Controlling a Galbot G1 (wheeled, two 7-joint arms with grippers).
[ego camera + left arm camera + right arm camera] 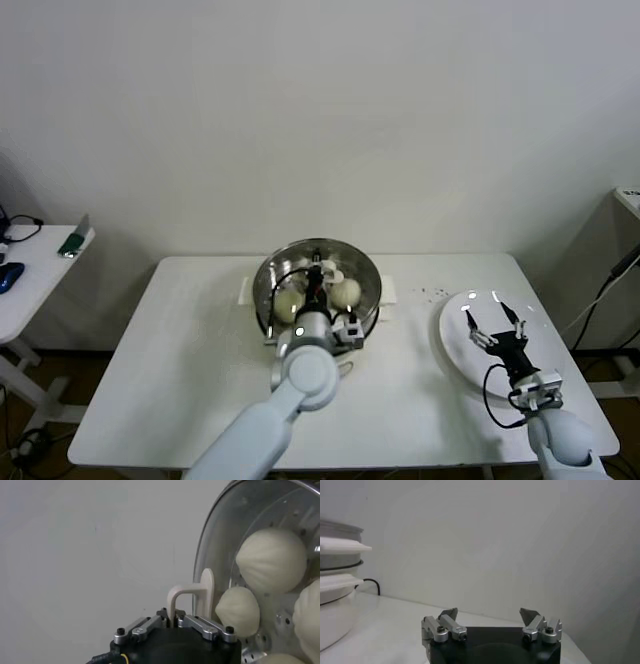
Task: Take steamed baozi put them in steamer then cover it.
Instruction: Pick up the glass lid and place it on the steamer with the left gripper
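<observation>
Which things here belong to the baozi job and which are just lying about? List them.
Job:
- baozi inside the steamer
- glass cover, held by its white handle in the shut left gripper

Lying about:
- white plate under the open right gripper
- side table with a green object and a blue object

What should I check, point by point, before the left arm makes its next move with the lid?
1. Left pincer shut on the lid's handle: ok.
2. Buns inside the steamer: ok; the head view shows at least two, the left wrist view four.
3. Glass lid sitting flat all round the steamer rim: cannot tell.
4. White plate free of buns: ok, none seen on it.
5. Right pincer open, holding nothing, over the plate and away from the steamer: ok.
</observation>
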